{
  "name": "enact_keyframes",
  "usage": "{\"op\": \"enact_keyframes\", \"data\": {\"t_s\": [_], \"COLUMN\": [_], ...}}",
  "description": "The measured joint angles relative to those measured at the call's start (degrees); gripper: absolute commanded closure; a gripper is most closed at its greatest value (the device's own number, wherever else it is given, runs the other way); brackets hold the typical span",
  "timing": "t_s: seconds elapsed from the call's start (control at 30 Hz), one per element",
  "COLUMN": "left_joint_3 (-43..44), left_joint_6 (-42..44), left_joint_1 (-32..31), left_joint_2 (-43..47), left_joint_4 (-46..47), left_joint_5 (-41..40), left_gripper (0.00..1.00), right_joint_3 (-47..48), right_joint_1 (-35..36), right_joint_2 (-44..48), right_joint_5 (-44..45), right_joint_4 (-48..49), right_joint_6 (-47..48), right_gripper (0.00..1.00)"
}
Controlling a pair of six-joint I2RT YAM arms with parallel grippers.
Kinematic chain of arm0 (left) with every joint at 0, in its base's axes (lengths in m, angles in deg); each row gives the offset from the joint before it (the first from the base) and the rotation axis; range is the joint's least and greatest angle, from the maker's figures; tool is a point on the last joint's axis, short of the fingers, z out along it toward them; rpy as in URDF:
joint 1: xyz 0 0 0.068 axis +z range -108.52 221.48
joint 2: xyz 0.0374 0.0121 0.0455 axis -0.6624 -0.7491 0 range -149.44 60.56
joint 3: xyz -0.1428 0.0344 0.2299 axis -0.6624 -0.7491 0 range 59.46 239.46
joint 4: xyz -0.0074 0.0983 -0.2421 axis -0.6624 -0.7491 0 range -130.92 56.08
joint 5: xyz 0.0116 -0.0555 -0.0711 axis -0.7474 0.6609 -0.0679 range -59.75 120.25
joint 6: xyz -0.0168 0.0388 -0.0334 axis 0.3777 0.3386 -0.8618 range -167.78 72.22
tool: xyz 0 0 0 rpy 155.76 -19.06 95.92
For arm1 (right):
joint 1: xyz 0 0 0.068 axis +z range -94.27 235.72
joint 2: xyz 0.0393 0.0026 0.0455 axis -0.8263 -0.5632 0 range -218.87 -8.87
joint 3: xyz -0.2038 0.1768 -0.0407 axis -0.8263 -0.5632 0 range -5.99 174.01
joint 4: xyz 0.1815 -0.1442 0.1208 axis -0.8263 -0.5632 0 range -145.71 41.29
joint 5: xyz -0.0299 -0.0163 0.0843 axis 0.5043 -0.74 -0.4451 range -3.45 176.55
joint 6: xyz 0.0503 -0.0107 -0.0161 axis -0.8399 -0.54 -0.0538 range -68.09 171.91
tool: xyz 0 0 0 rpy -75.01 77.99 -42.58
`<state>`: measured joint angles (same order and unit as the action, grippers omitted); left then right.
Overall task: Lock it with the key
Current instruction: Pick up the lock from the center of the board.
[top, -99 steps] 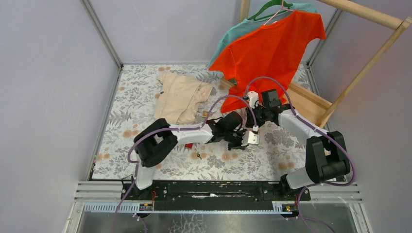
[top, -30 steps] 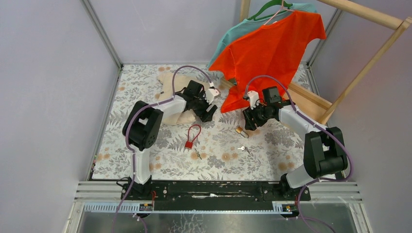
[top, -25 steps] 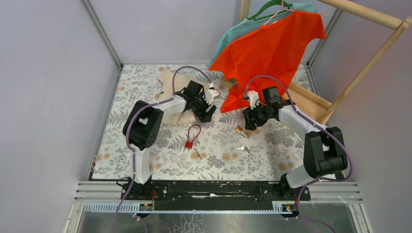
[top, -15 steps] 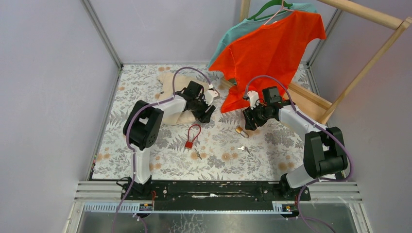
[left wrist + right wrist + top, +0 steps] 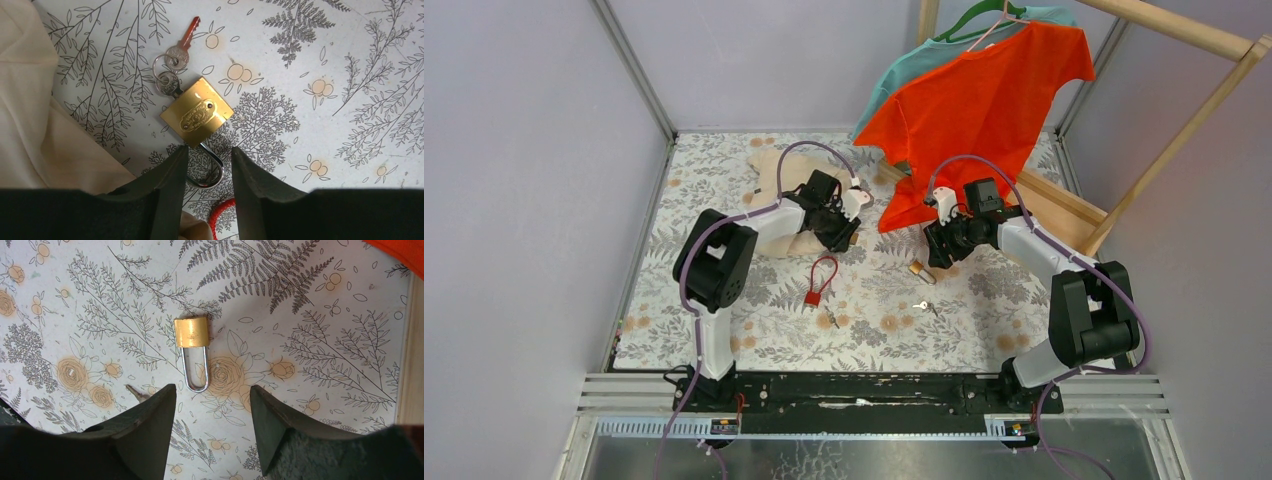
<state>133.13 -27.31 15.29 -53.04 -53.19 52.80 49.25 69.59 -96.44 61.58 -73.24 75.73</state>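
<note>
In the left wrist view a square brass padlock (image 5: 196, 118) lies on the flowered cloth. One key sits in its body and a second key (image 5: 181, 50) hangs on the same ring. My left gripper (image 5: 209, 161) is open, its fingers on either side of the padlock's steel shackle (image 5: 212, 172); the left finger is at the shackle and the right one is a little apart from it. A smaller brass padlock (image 5: 191, 332) with a long shackle lies ahead of my open right gripper (image 5: 212, 395). A loose key (image 5: 135, 392) peeks out beside the right gripper's left finger.
A red cable lock (image 5: 814, 288) and another small key (image 5: 829, 320) lie mid-table. A beige garment (image 5: 789, 190) lies just left of my left gripper (image 5: 842, 225). An orange shirt (image 5: 984, 100) hangs from a wooden rack (image 5: 1184, 130) at the back right.
My left gripper's jaws have narrowed around the square padlock's shackle and the wrist has dropped slightly. The right arm has not moved.
</note>
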Motion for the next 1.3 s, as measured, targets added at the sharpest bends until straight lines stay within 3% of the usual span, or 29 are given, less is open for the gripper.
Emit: {"op": "enact_keyframes", "data": {"t_s": [0.57, 0.93, 1.17, 1.3], "left_joint_3": [-3.98, -4.31, -4.31, -4.26], "left_joint_6": [-0.39, 0.55, 2.75, 4.17], "left_joint_1": [-1.22, -1.42, -1.46, -1.46], "left_joint_2": [3.10, 6.95, 17.25, 22.05], "left_joint_4": [0.44, -1.40, -4.46, -6.99], "left_joint_5": [-3.52, 0.92, 9.09, 15.04], "left_gripper": [0.99, 1.00, 1.00, 1.00], "right_joint_3": [0.00, -1.99, -5.03, -5.29], "right_joint_1": [0.00, 0.00, 0.00, 0.39], "right_joint_2": [0.11, 8.94, 17.79, 20.63], "right_joint_5": [-0.37, -5.31, -15.54, -22.75], "right_joint_4": [0.00, 1.64, 3.69, 5.35], "right_joint_6": [0.37, 0.76, 1.42, 1.40], "right_gripper": [0.38, 0.38, 0.35, 0.28]}}
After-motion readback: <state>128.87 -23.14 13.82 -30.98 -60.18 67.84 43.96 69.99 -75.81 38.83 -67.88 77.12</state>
